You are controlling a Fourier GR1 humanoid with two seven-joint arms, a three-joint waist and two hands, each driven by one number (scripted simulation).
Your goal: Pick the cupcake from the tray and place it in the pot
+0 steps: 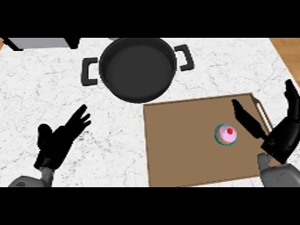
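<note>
Open right hand [283, 135] poised beside pink-frosted cupcake [226, 134] on brown tray [178, 149]; left hand [58, 138] open over marble desk [35, 88]. Probably light, soft-topped; best gripped by wrapper sides before black pot [138, 68]

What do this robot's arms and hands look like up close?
Both hands, the left hand and right hand, are matte black with slender fingers and a thumb. Each joins a smooth, rounded grey forearm at the wrist. No cables, markings or sleeves show.
</note>
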